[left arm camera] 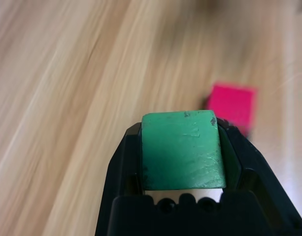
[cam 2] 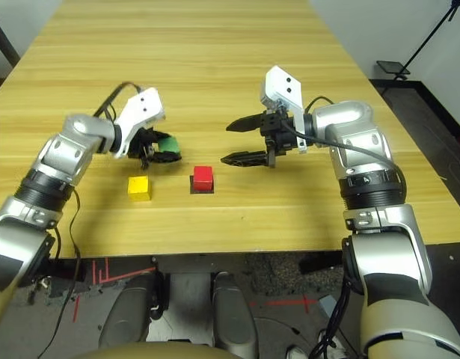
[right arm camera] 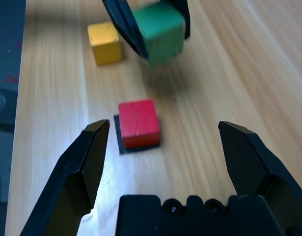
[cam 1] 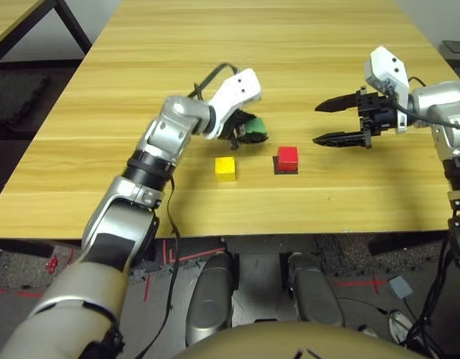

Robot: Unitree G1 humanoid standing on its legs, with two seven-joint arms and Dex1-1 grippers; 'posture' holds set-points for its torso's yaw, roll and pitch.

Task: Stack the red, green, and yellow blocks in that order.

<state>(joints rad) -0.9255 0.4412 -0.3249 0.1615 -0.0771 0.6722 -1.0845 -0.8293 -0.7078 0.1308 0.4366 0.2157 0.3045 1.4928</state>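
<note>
The red block (cam 1: 288, 157) sits on a flat black square patch (right arm camera: 122, 145) near the table's middle front. Left of it the yellow block (cam 1: 225, 167) rests on the wood. My left gripper (cam 1: 248, 133) is shut on the green block (left arm camera: 182, 150), holding it above the table, behind and between the yellow and red blocks. In the right wrist view the green block (right arm camera: 159, 32) hangs beyond the red block (right arm camera: 138, 123). My right gripper (cam 1: 325, 123) stands open to the right of the red block, with nothing between its fingers.
The light wooden table (cam 1: 252, 45) stretches far back with free room behind the arms. Its front edge (cam 1: 215, 228) runs close below the blocks. A second table's corner (cam 1: 20, 19) shows at the far left.
</note>
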